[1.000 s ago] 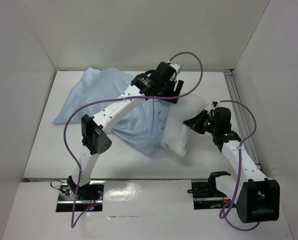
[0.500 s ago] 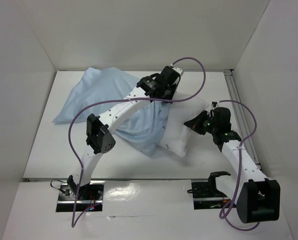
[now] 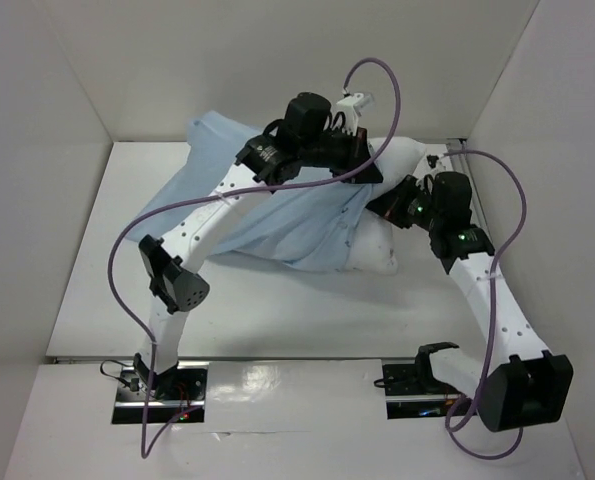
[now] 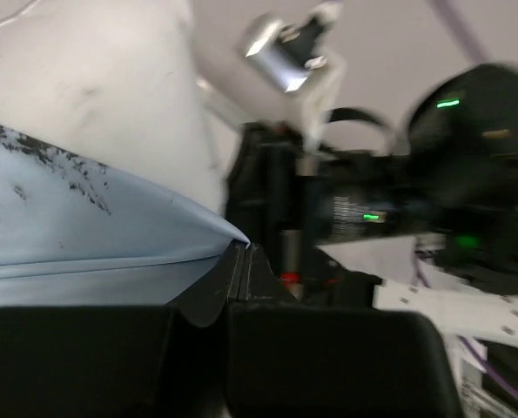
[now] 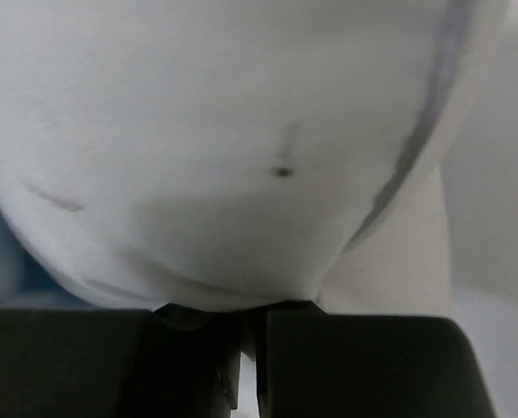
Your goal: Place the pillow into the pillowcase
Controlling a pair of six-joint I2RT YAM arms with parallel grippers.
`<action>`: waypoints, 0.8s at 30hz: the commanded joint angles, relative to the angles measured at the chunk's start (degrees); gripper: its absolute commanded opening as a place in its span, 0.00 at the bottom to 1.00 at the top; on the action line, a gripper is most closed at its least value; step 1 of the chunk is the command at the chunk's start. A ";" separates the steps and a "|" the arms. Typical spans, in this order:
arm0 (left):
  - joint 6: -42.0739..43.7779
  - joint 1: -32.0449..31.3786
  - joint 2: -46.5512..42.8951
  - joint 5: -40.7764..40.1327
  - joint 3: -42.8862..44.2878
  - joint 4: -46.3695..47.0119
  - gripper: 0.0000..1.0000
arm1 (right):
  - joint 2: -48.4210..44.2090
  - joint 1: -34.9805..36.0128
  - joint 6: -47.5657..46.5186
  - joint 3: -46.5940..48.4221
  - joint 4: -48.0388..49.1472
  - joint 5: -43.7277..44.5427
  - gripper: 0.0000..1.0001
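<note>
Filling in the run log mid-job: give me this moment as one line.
left claw: shut on pillowcase edge | right claw: shut on pillow | pillow: partly covered by pillowcase, right end bare | insertion: not finished

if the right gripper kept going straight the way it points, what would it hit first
The pillow. It fills the right wrist view directly ahead of the right gripper, which looks closed on its white fabric, so nothing else seems to lie between them.

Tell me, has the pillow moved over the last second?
Yes. The pillow has shifted toward the back wall; its far end now reaches the foot of that wall.
</note>
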 commanded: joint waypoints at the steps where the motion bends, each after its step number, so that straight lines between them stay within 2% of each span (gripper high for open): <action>1: -6.18 -5.32 -9.57 20.04 -0.74 9.82 0.00 | -2.62 3.70 8.87 -7.62 19.88 -3.23 0.00; 2: -6.18 -5.32 -10.81 20.04 -3.62 10.35 0.00 | -1.57 6.06 10.40 -15.41 28.98 -3.85 0.00; 4: -6.18 -3.65 -12.92 20.04 -6.19 9.83 0.00 | 4.72 8.19 11.12 -19.77 33.89 -3.85 0.00; 7: -4.60 -3.65 -15.12 17.51 -14.26 8.25 0.00 | 9.33 11.35 10.33 -22.77 36.71 -1.83 0.00; 8: -3.90 -3.65 -15.65 17.49 -19.33 7.72 0.00 | 9.86 11.88 10.33 -24.17 38.63 -1.14 0.00; 11: -2.06 -3.65 -17.49 13.81 -29.01 5.53 0.00 | 8.02 12.42 10.94 -25.59 39.44 0.18 0.00; 14: 0.23 -3.12 -17.50 8.36 -31.69 1.93 0.01 | 6.35 12.42 10.15 -26.73 38.30 0.72 0.00; 16: 3.03 -3.12 -16.72 3.81 -29.42 -4.65 0.25 | 6.35 13.03 7.70 -26.74 36.38 0.01 0.03; 17: 4.09 -3.12 -16.10 2.04 -26.10 -7.11 0.55 | 6.35 14.34 6.91 -26.21 33.76 0.01 0.07; 18: 4.98 -3.12 -14.70 0.28 -24.15 -9.40 0.66 | 6.35 14.35 5.94 -25.60 32.08 0.01 0.17; 20: 7.44 -3.12 -12.68 -5.26 -17.41 -15.64 0.83 | 6.35 15.92 3.57 -25.59 26.91 2.46 0.22; 21: 8.05 -3.12 -11.88 -7.01 -14.93 -17.32 0.83 | 5.74 15.93 2.77 -25.59 25.31 3.17 0.22; 22: 8.76 -3.12 -11.18 -9.90 -12.55 -18.90 0.83 | 5.73 16.45 2.07 -25.59 24.16 4.74 0.15; 24: 10.07 -3.12 -10.04 -11.86 -7.88 -20.85 0.69 | 3.37 17.25 1.54 -28.05 23.36 5.29 0.15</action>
